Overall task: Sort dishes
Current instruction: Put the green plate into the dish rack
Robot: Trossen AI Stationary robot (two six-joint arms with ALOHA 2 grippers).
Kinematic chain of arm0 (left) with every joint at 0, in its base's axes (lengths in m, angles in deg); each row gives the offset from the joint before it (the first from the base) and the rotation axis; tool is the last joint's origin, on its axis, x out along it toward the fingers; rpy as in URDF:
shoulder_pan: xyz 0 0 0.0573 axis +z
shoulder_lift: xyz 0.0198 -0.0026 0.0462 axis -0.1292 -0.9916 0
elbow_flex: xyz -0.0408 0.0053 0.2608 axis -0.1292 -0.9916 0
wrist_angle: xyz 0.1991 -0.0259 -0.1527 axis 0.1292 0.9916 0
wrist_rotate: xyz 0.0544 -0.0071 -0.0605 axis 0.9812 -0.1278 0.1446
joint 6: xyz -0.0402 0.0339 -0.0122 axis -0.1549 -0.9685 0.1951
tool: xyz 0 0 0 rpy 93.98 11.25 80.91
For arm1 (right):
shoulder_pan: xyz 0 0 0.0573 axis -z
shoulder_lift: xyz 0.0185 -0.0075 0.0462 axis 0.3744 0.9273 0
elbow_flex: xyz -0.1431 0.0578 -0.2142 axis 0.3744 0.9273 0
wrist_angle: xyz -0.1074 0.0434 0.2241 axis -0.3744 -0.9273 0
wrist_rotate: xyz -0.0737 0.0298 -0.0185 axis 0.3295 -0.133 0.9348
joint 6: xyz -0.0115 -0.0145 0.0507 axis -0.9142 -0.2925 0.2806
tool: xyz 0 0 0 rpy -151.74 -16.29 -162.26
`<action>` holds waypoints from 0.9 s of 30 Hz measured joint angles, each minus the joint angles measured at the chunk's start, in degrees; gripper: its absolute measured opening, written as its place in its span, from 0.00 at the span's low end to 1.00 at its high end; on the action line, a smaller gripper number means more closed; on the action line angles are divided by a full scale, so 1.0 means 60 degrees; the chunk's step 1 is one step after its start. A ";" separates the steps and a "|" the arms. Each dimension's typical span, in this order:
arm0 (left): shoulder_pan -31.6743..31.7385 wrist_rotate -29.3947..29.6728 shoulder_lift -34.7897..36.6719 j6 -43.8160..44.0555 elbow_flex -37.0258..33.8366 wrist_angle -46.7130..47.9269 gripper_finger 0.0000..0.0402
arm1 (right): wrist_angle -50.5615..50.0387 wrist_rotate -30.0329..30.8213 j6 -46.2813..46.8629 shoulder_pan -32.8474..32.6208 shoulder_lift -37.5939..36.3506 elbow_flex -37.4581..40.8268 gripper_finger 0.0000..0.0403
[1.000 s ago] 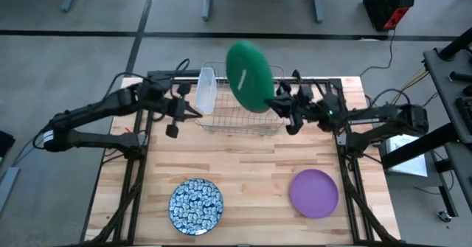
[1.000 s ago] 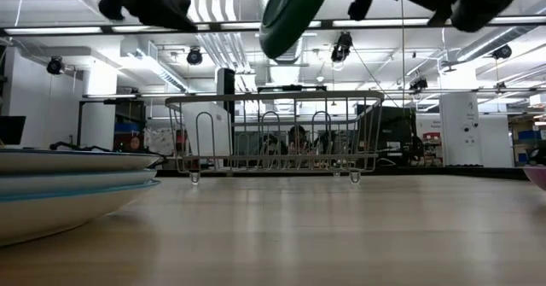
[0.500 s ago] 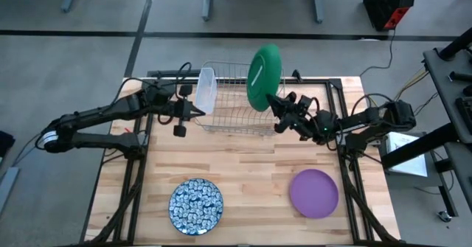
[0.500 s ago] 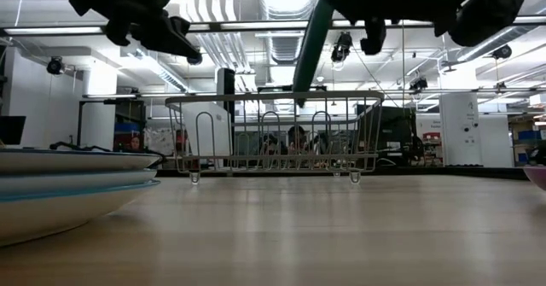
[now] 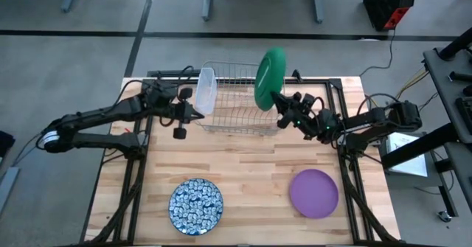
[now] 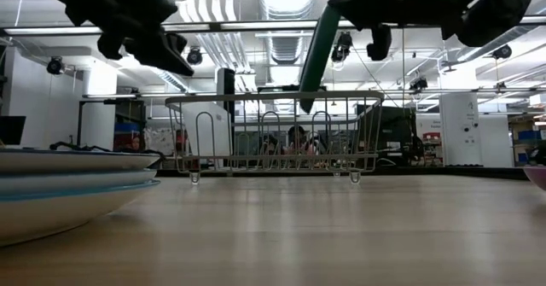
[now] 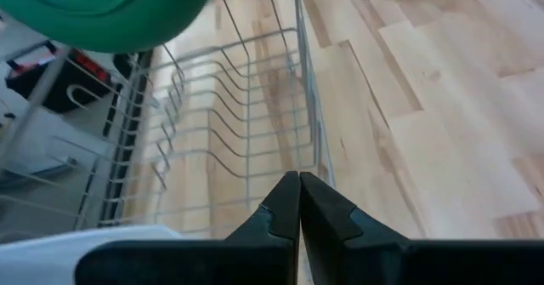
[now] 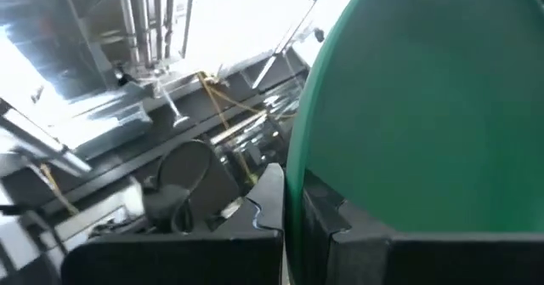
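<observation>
My right gripper (image 5: 282, 108) holds the large dark green plate (image 5: 269, 79) on edge over the wire dish rack (image 5: 237, 107) at the table's far side. In the low view the plate (image 6: 317, 54) shows edge-on, its lower rim at the height of the rack's top wire (image 6: 277, 96). My left gripper (image 5: 193, 113) hovers shut above the rack's left end, beside the clear tub (image 5: 205, 91). A blue-and-white patterned plate (image 5: 195, 206) and a purple plate (image 5: 314, 193) lie flat near the front edge. My right gripper pinches the green plate's rim (image 8: 297, 179), with one finger on each face. The fingers come from the table's right side, slanting up. The plate stands nearly upright on edge, its lower rim just dipping into the rack.
A stack of pale plates (image 6: 68, 183) sits close to the low camera at its left. The tub leans at the rack's left end. Bare wood (image 5: 251, 166) lies between the rack and the two flat plates.
My right gripper has turned the green plate from a broad tilted face to nearly upright on edge, carried it a little toward the table's right and lowered it toward the rack. My left gripper has sunk slightly and edged toward the rack.
</observation>
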 joint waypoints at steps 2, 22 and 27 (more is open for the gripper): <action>0.0000 0.0002 0.0000 0.0202 -0.0177 -0.0043 0.00 | -0.0367 -0.0085 0.0039 0.0030 0.0162 -0.0082 0.00; 0.0004 0.0000 -0.0192 0.1290 -0.0870 -0.0592 0.00 | -0.5766 0.0368 0.0236 0.0451 -0.2975 -0.0041 0.00; 0.0011 0.0000 -0.0677 0.1094 -0.0808 -0.0864 0.00 | -0.7172 0.0305 0.0260 0.0463 -0.4016 -0.0012 0.00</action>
